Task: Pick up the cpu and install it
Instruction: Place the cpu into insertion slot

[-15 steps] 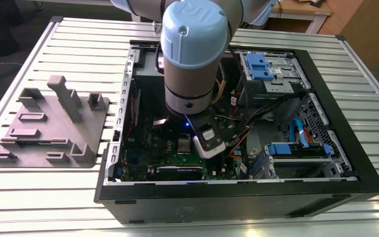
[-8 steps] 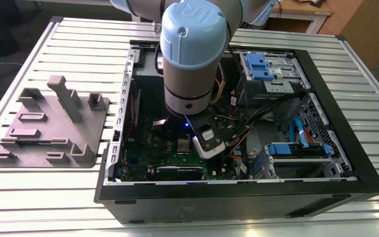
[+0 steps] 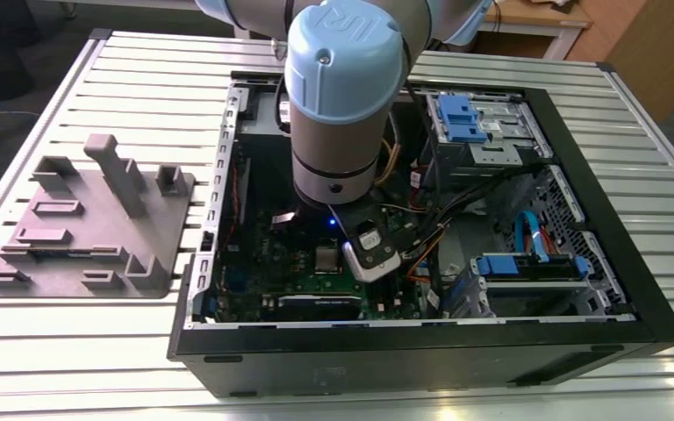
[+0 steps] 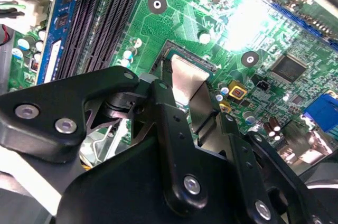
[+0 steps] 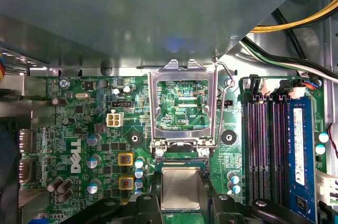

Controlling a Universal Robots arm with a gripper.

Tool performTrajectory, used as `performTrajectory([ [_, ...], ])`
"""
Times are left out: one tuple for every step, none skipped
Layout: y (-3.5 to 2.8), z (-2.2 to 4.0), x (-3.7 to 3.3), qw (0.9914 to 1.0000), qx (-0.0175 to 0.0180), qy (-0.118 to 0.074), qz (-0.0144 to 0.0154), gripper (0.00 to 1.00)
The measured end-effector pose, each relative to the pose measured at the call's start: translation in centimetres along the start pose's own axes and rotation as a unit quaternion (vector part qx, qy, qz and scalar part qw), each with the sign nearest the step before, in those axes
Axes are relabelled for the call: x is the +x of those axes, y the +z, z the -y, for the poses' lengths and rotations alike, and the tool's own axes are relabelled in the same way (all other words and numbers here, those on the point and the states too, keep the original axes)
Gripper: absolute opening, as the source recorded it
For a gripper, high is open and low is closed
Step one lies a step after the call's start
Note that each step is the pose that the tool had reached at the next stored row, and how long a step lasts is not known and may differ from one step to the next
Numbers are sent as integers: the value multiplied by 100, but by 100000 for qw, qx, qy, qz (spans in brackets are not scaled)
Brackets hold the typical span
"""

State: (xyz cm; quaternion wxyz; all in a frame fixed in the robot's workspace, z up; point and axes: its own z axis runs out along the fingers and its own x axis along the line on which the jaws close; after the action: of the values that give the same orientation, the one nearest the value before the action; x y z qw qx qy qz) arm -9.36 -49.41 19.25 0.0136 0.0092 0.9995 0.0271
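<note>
Held in the black gripper [image 5: 181, 182], the flat silvery-grey square cpu [image 5: 180, 195] should descend level (metal socket frame [image 5: 182, 136] stands open).

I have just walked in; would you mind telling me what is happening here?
A pale-blue and grey robot arm reaches into an open black computer case. Its black gripper is closed on a small square silvery-grey cpu, holding it over the green motherboard, beside the swung-open metal socket frame. Whether it is seated yet cannot be told.
</note>
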Motion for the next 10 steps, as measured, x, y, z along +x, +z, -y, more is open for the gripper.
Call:
performTrajectory([
  [0,0,0,100000,1,2,1,38],
  [0,0,0,100000,0,1,0,38],
  [0,0,-2,100000,-2,-6,2,38],
  [1,0,-6,100000,-5,-2,-1,38],
  [1,0,-12,100000,-6,2,-2,38],
  [1,0,-14,100000,-5,4,2,38],
  [1,0,-14,100000,-3,8,2,38],
  [1,0,-15,100000,-1,7,2,38],
  [1,0,-16,100000,0,-3,0,38],
  [1,0,-16,100000,-2,3,3,38],
])
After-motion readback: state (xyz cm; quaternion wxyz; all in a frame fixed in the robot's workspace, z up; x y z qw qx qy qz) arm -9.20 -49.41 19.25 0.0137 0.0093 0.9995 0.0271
